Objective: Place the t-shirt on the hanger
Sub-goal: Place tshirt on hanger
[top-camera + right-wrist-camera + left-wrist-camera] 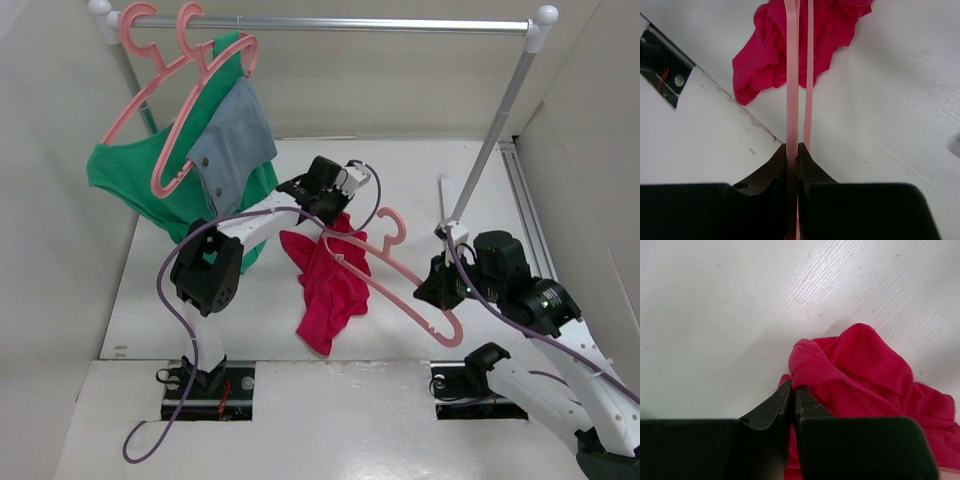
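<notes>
T-shirt [328, 285] crumpled mid-table, bunched against the left end of the hanger [400, 272]. Left gripper [792, 390]: elbow folded high, forearm reaching forward and right, jaws pinched on a red hem. Right gripper [792, 150]: wrist angled leftward, jaws clamped on the hanger's thin pink bar.

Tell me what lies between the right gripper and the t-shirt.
Only the hanger itself: in the right wrist view its two pink bars run from the right gripper, shut on it, up to the t-shirt, over bare white table.
</notes>
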Robot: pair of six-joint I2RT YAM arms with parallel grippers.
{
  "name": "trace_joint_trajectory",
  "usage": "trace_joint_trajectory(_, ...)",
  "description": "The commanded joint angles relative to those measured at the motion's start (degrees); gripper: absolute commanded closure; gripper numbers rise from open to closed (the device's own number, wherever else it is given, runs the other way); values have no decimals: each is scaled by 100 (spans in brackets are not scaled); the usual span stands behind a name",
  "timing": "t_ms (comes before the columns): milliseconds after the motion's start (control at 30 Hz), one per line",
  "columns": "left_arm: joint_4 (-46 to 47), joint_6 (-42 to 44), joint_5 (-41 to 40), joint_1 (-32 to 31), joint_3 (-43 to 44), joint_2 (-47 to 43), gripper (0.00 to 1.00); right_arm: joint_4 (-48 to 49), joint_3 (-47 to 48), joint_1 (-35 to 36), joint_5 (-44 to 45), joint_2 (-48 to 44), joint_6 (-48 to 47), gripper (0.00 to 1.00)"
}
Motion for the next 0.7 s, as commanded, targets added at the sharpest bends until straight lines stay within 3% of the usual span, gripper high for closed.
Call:
trace_joint_trajectory(0, -325, -178, 239, 13, 502, -540, 100, 622, -59, 47, 161, 96, 259, 100)
trace_joint_trajectory(433, -739, 235, -25, 13, 642, -857, 100, -46, 662, 47, 1296, 272, 241, 100)
trace_joint_trajectory(667, -1152, -476, 880, -163, 1888, -804, 100, 1534, 231, 47, 1296, 395, 557, 100)
